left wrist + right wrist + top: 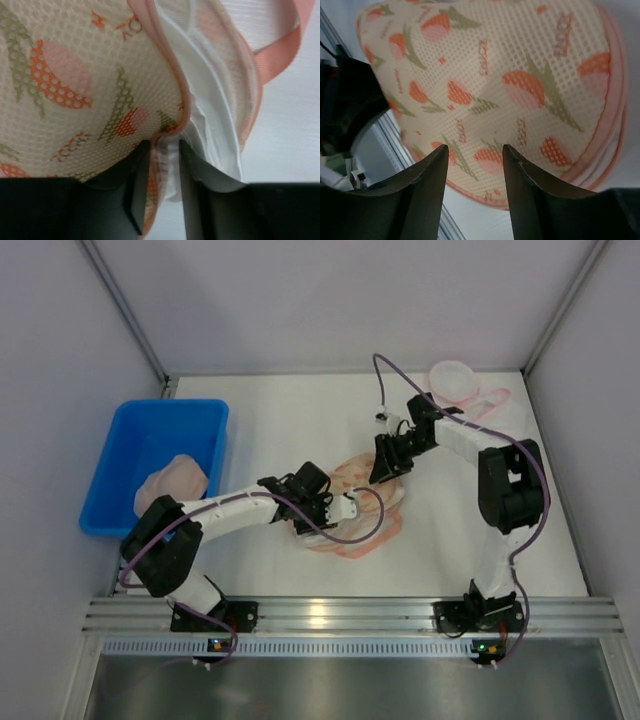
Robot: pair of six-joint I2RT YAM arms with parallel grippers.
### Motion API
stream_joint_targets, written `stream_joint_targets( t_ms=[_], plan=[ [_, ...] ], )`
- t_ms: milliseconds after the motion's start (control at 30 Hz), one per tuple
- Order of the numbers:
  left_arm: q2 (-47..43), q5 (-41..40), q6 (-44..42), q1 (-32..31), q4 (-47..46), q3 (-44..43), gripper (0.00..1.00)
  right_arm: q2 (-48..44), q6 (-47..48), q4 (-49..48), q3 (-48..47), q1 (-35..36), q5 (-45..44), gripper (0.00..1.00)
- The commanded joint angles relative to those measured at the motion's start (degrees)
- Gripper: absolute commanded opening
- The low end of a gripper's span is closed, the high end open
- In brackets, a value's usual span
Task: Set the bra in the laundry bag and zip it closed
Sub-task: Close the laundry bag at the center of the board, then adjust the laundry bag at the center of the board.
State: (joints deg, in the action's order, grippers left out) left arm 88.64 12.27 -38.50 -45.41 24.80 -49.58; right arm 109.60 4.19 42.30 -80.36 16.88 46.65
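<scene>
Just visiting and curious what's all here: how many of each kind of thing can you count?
Robot arms: 2 (left arm, right arm)
Blue bin: 1
Tulip-print mesh laundry bag: 1
Pink fabric items, probably bras: 2 (one in the bin, one far right)
Total: 6

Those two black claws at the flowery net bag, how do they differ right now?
The left gripper has its black fingers close together, straddling the pink-trimmed rim of the tulip-print mesh laundry bag. The right gripper has its fingers wider apart, with nothing pinched between them. The left comes in from the bag's left side, the right from its far side. Both are at the same bag.
</scene>
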Motion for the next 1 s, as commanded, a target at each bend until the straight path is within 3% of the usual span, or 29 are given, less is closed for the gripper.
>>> stream_joint_targets(
  t_ms=[0, 167, 300, 433, 533, 767, 967],
  plan=[
    [-2.77, -4.70, 0.42, 1.72, 1.65, -6.30, 0.39, 1.31, 1.61, -0.91, 1.67, 0.61, -3.67, 0.48],
    [-10.67, -0.42, 6.06, 6.38, 7.88, -12.90, 0.48, -2.72, 2.06, 0.32, 10.29, 0.61, -3.50, 0.44],
    [-19.01, 4.25, 3.79, 6.47, 14.21, -10.63, 0.48, -9.91, 2.14, 4.96, 13.82, 1.13, 0.97, 0.46],
    [-18.60, 6.96, -0.86, 6.38, 24.49, -8.96, 0.42, -16.87, 8.89, 14.26, 12.60, 3.76, 10.45, 0.54],
    [-17.02, 6.63, -2.46, 5.16, 26.62, -5.36, 0.38, -18.99, 7.25, 13.35, 6.72, 2.99, 10.13, 0.57],
    [-7.18, 6.28, 1.22, 2.34, 24.70, -2.10, 0.33, -8.45, 6.01, 5.88, -10.32, -3.35, -3.48, 0.58],
    [-0.32, -2.59, 5.01, 2.52, 14.32, -3.93, 0.33, 2.36, 5.04, -0.11, -13.86, -3.09, -8.33, 0.56]
  ],
)
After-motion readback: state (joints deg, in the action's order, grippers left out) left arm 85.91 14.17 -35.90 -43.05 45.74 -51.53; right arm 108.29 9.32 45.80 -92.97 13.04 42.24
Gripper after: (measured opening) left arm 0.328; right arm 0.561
